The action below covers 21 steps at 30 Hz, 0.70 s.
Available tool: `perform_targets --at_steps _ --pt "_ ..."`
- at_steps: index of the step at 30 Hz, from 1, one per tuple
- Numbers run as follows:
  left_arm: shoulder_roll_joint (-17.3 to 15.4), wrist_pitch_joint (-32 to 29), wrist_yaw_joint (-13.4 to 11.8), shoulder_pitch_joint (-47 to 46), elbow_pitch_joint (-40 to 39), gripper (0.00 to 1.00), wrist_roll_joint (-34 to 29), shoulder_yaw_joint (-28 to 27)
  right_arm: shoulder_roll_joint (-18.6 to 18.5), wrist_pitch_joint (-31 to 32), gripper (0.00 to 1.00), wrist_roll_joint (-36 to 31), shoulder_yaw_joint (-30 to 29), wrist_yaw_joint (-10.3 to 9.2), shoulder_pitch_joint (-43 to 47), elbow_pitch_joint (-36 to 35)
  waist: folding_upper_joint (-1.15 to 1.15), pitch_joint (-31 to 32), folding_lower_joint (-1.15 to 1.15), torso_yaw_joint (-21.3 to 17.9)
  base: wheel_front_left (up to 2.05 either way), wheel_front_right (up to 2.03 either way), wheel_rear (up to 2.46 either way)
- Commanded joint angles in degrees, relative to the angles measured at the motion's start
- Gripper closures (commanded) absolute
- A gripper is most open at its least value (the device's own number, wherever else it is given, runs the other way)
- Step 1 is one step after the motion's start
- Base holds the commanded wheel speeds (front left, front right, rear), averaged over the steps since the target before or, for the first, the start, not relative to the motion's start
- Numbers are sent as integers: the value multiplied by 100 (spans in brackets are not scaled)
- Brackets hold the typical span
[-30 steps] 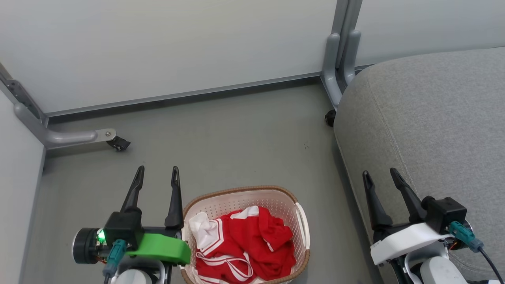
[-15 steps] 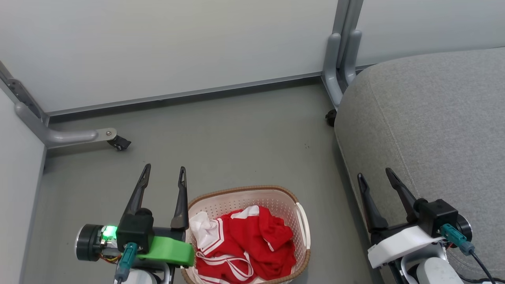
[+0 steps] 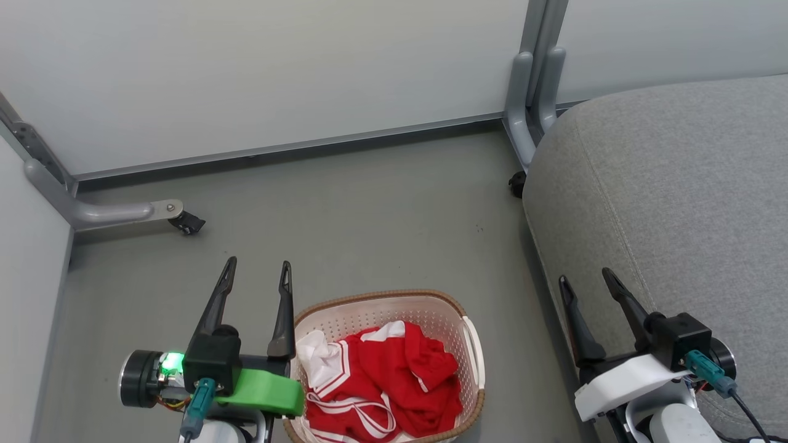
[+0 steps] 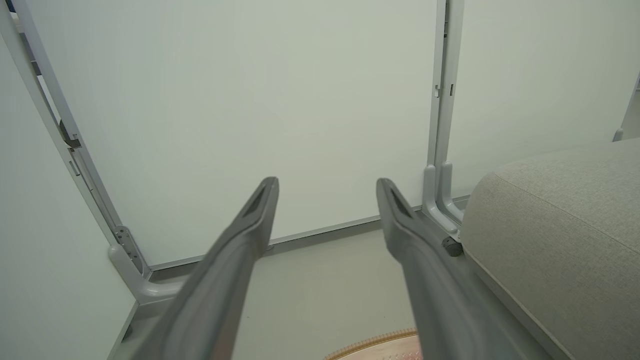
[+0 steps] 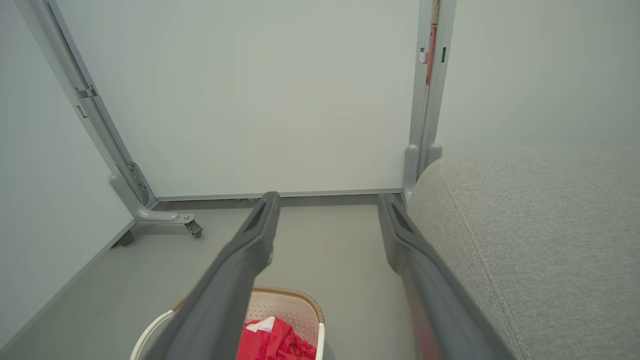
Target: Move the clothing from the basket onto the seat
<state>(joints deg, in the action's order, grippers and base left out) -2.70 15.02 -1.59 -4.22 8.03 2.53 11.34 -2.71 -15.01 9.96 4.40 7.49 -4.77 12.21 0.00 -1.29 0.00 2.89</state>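
Red-and-white clothing (image 3: 381, 381) lies crumpled in the cream basket (image 3: 474, 357) with the brown rim, on the floor at the bottom middle of the head view. In the right wrist view the clothing (image 5: 277, 340) and the basket (image 5: 300, 302) sit low between the fingers. The light-grey seat (image 3: 677, 197) fills the right side. My left gripper (image 3: 257, 272) hangs open just left of the basket, holding nothing. My right gripper (image 3: 586, 282) is open and empty at the seat's front edge. The left wrist view shows the open left gripper (image 4: 327, 187), the seat (image 4: 565, 225) and a sliver of basket rim (image 4: 372, 345).
Pale partition panels (image 3: 265, 74) close off the back and left, with grey feet on castors (image 3: 184, 223). A grey upright post (image 3: 532, 80) stands beside the seat's far corner. Grey floor (image 3: 369, 215) lies open between the basket and the panels.
My left gripper has shifted a little to the right, closer to the basket. The right gripper has dropped slightly lower in the head view. The clothing and the basket have not moved.
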Motion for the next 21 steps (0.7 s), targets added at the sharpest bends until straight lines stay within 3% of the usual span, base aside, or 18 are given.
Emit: perform_targets --at_steps 1,21 --pt "-34 24 -10 -78 15 0 5 -2 -32 -26 0 -49 -10 0 -60 31 0 1 0 -1 0 0 0" --pt "-42 23 107 -153 66 0 -13 5 -32 -27 0 64 85 0 -164 79 0 -126 0 -67 0 0 0"
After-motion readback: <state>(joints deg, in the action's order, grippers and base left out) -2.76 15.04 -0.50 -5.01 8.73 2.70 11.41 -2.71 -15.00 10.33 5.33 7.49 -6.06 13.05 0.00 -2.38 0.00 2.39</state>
